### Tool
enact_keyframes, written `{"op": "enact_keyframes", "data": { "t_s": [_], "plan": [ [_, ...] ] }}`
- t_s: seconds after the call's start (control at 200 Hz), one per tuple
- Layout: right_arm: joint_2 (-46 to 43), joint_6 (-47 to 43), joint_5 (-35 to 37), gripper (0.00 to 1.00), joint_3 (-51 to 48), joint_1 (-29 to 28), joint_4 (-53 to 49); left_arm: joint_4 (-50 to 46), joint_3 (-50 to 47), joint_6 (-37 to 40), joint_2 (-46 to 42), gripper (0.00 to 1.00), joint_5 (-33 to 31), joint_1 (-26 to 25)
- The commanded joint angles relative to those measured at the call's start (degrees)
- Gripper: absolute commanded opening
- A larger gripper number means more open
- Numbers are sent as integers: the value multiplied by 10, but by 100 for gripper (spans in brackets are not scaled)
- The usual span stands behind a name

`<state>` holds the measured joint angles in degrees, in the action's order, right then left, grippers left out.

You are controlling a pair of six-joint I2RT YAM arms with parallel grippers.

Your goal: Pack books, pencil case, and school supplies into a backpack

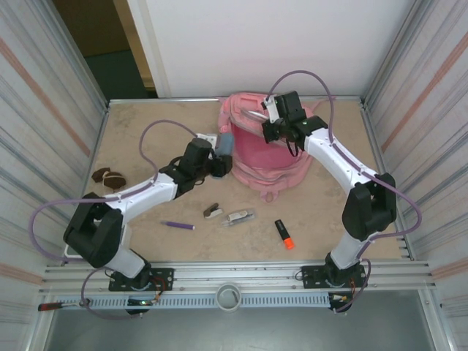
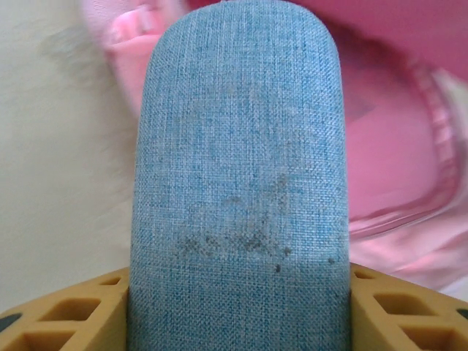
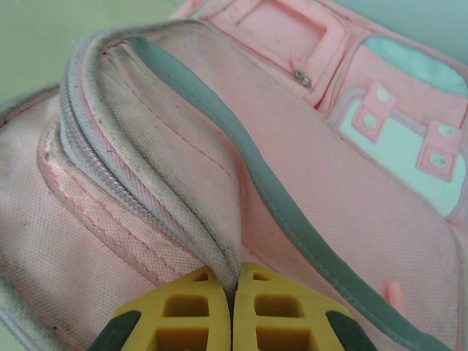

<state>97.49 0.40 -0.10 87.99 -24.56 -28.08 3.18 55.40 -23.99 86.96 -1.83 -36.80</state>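
The left gripper grasps the blue-grey pencil case between its fingers, right at the left side of the pink backpack on the far middle of the table, while the right gripper is clenched on the backpack's zip-lined rim.

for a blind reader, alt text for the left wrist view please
A blue-grey, round-ended woven fabric pencil case is gripped between the orange fingers of the left claw. Behind it are a pink fabric backpack on the right and a pale tabletop on the left.
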Motion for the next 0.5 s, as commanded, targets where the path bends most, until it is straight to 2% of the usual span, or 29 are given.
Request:
{"op": "enact_keyframes", "data": {
  "t_s": [0.0, 0.19, 0.491],
  "plan": [
    [0, 64, -71, 0, 53, 11, 22, 41, 52, -64, 35, 44, 70, -13],
    [14, 115, -140, 0, 85, 32, 43, 69, 132, -143, 128, 45, 115, -18],
    [30, 185, -246, 0, 86, 68, 89, 104, 219, -236, 247, 46, 64, -6]
  ]
}}
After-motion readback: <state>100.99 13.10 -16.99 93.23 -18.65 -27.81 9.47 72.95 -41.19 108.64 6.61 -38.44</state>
